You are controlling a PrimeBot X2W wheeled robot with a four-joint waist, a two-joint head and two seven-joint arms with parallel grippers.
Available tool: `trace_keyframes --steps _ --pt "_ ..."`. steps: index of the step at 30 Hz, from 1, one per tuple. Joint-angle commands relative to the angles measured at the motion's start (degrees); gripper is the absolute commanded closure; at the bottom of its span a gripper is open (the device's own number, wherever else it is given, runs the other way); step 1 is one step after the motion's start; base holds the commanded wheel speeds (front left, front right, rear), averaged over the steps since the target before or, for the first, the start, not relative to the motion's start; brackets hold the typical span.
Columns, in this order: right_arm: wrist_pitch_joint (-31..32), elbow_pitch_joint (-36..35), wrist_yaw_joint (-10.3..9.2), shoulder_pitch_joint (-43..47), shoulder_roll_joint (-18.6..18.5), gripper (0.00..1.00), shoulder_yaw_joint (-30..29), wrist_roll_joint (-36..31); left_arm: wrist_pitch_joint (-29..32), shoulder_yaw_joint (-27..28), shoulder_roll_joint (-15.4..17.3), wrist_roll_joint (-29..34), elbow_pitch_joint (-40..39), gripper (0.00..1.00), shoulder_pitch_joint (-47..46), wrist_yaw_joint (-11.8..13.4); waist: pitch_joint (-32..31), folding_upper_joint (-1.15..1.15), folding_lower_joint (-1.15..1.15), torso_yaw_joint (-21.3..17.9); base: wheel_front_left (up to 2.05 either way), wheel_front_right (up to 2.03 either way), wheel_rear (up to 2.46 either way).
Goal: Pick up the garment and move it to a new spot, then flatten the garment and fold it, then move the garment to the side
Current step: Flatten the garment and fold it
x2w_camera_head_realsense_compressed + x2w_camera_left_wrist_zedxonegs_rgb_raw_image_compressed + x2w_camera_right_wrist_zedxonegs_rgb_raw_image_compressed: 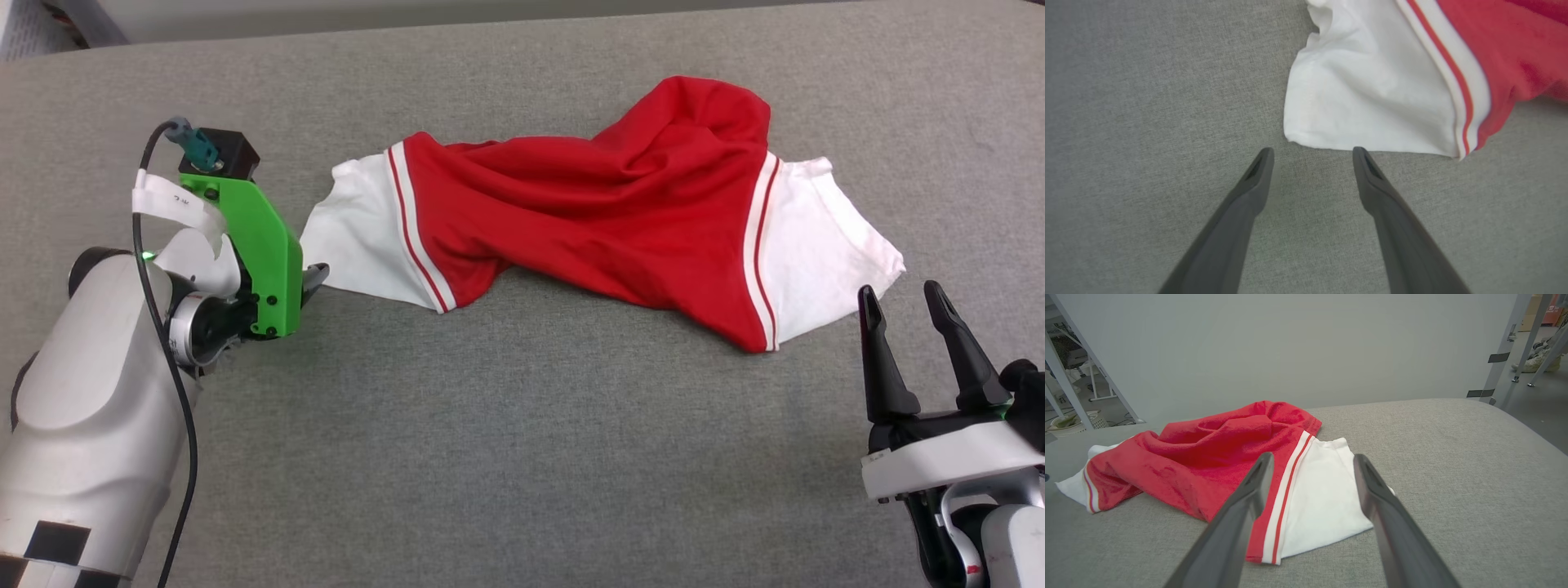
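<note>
Right wrist view: garment (pixel 1208 457), grey surface (pixel 1453 477), pale wall (pixel 1310 347)

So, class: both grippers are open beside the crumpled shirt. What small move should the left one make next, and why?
Probably ease the left gripper forward onto the white sleeve. Its open jaws stop just short of the sleeve's hem, nothing is held, and the shirt lies crumpled, not yet lifted.

One garment (pixel 588 208); two end effectors: left (pixel 1312 150), right (pixel 898 290).
</note>
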Motion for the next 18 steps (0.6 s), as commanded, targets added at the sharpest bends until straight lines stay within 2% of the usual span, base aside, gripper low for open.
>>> trace_keyframes --steps 1,8,12,13,15,18 --pt "-0.58 0.24 -0.04 -1.07 0.1 0.0 0.19 0.41 0.05 -0.02 0.43 0.43 0.8 0.0 -1.28 0.27 2.27 0.0 0.0 -2.09 0.0 0.0 0.0" --pt "-1.57 1.2 -0.04 -2.34 0.04 0.0 0.68 0.58 -4.77 -0.78 0.57 3.0 7.22 0.0 -2.73 1.05 4.25 0.0 0.0 -3.1 0.0 0.0 0.0" --pt "-1.76 1.56 -0.04 -2.48 0.28 0.0 0.86 0.29 -3.34 -1.88 -0.03 2.47 9.69 0.0 -2.36 0.21 4.54 0.0 0.0 -3.06 0.0 0.0 0.0" --pt "-1.77 1.64 -0.04 -2.54 0.29 0.0 0.85 0.26 -2.7 -2.25 -0.1 2.25 10.22 0.05 -2.28 -0.14 4.59 0.0 0.0 -2.99 0.0 0.0 0.0" --pt "-1.77 1.76 -0.04 -2.74 0.19 0.0 0.75 0.29 -2.34 -2.36 -0.55 1.53 10.87 1.0 -2.2 -0.51 4.64 0.0 0.0 -2.81 0.0 0.0 0.0" --pt "-1.61 1.78 -0.04 -2.96 -0.01 0.0 0.44 0.22 -1.86 -2.27 -1.25 0.01 11.4 1.0 -1.95 -1.13 4.46 0.0 0.0 -2.41 0.0 0.0 0.0"
